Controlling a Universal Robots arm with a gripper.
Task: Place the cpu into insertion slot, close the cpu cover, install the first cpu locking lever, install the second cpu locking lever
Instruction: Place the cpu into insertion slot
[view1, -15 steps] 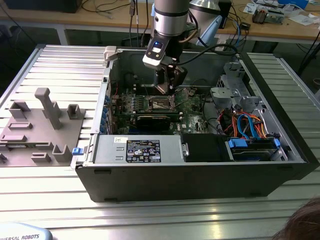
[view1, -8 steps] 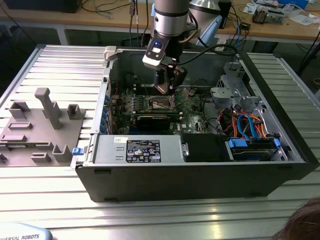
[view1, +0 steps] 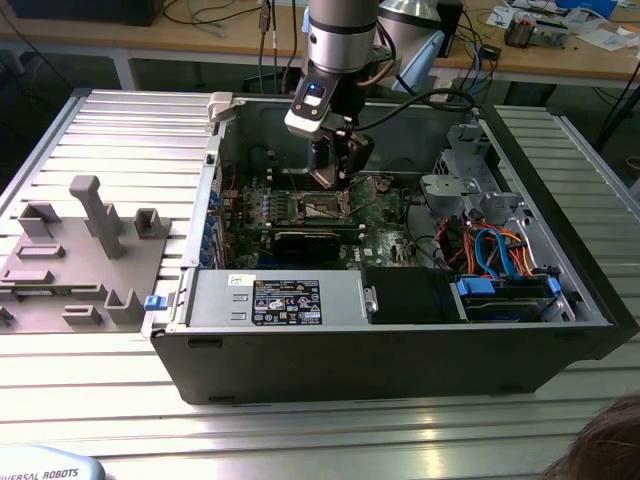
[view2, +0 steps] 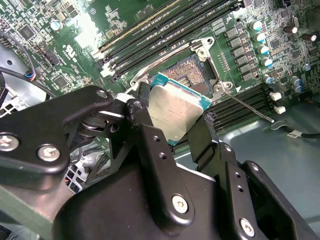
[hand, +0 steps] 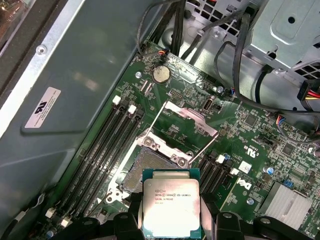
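Your gripper hangs inside the open computer case. Its black metal fingers pinch the cpu by two opposite edges. The cpu is a flat square chip with a dull silver top and a thin green rim. It is held just above the insertion slot, not yet in it. The slot is a dark, grainy square in a shiny metal frame on the green motherboard. The cpu cover, a thin silvery frame with a square hole, stands tipped up and open.
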